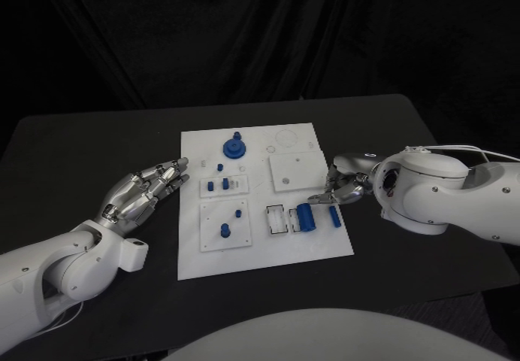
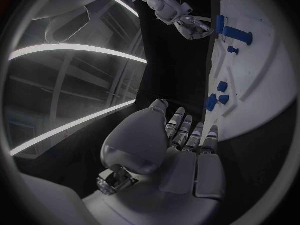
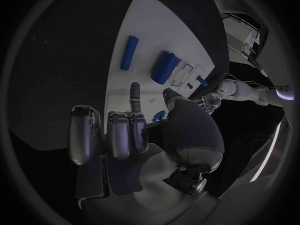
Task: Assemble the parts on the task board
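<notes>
R silver many-fingered hand (image 1: 345, 184): fingertips tucked under palm in head view, so can't tell whether they touch the white plastic task board (image 1: 260, 248); they don't visibly pinch anything. Small blue piece (image 3: 159, 116) just beyond its fingers in R wrist view is half hidden behind them; shape unclear. Tiny blue pegs (image 1: 225, 183) on the small raised white square near L silver many-fingered hand (image 1: 146, 192) too small to tell apart. Faint round outlines (image 1: 288, 138) at board's far side, beyond R hand: too pale to identify.
</notes>
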